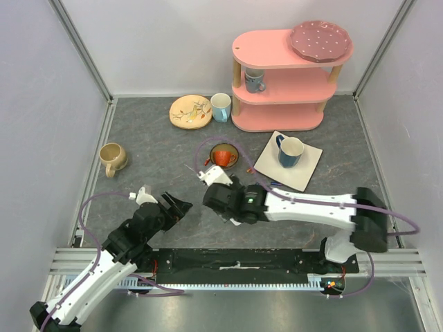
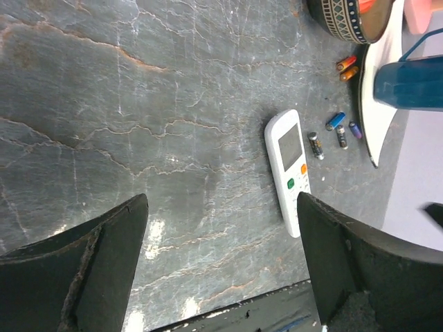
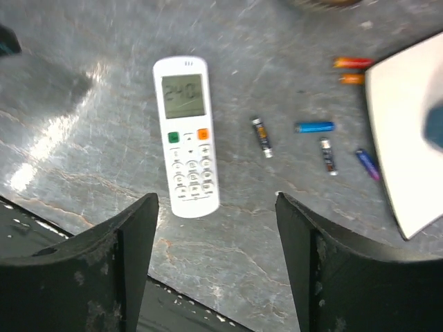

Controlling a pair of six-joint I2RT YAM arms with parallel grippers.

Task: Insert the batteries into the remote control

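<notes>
The white remote control (image 3: 185, 135) lies face up on the grey table, display and buttons showing; the left wrist view has it too (image 2: 291, 169). To its right lie several loose batteries: a dark one (image 3: 261, 137), a blue one (image 3: 315, 126), another dark one (image 3: 327, 155) and a red one (image 3: 353, 62). My right gripper (image 3: 216, 200) hovers open just short of the remote's near end, nothing between its fingers. My left gripper (image 2: 221, 200) is open and empty too, left of the remote. From above, the right gripper (image 1: 213, 200) hides the remote, and the left gripper (image 1: 181, 206) faces it.
A blue cup (image 1: 291, 152) stands on a white napkin (image 1: 308, 173) right of the batteries. A brown bowl (image 1: 235, 153) holds a red cup. Farther off are a beige mug (image 1: 113, 158), a patterned plate (image 1: 190, 111), a pink shelf (image 1: 284, 76) and the black front rail (image 1: 235, 263).
</notes>
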